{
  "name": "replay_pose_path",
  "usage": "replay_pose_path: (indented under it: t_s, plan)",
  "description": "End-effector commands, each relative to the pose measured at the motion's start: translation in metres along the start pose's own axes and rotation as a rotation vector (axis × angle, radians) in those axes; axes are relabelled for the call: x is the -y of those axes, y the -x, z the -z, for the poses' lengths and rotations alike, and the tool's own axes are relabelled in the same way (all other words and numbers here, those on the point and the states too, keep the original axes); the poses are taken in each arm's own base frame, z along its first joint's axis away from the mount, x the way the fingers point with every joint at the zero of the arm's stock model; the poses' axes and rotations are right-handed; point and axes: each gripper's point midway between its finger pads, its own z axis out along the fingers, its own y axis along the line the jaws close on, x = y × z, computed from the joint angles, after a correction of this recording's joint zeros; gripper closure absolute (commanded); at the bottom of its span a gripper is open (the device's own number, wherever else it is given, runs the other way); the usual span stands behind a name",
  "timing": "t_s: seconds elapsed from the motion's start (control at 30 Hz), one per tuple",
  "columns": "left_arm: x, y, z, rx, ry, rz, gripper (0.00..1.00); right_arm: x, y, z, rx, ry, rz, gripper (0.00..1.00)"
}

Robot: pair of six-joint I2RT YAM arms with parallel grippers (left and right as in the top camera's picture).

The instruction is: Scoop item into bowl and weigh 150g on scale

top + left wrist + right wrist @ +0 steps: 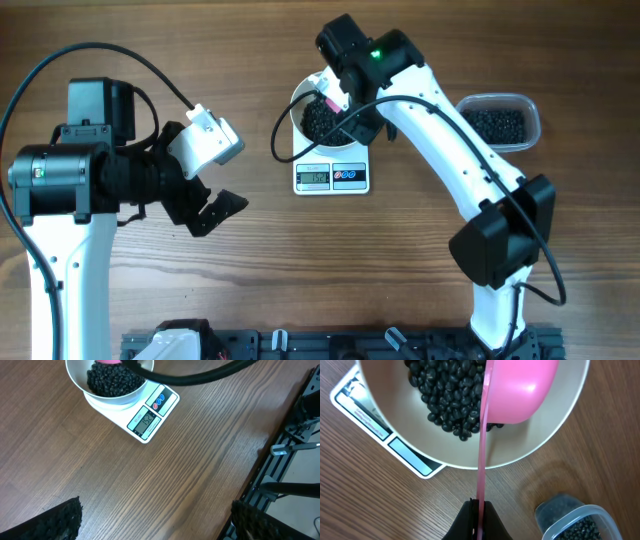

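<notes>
At the top, the right gripper (pixel 479 508) pinches the pink scoop (pixel 520 390) over the black beans (pixel 445 395) in the white bowl (pixel 547 435). The left gripper (pixel 155 522) is wide open and holds nothing.

the grey display (pixel 145 421) on the front of the white kitchen scale (pixel 150 410) shows dark digits that look like 152 in the left wrist view. the red and blue round buttons (pixel 158 401) beside it carry marks too small to make out. in the right wrist view, a line of red print (pixel 370 420) runs along the scale's front and is illegible. from overhead, the digits are small but also look like 152.
</notes>
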Motion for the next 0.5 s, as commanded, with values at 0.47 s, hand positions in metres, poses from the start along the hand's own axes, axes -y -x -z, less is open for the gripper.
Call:
replay_pose_path:
  t_s: [0.47]
  plan:
    - [0.001,0.004,0.006,0.019,0.013,-0.017,0.00,-0.046,0.006,-0.020,-0.059,0.097,0.095,0.96]
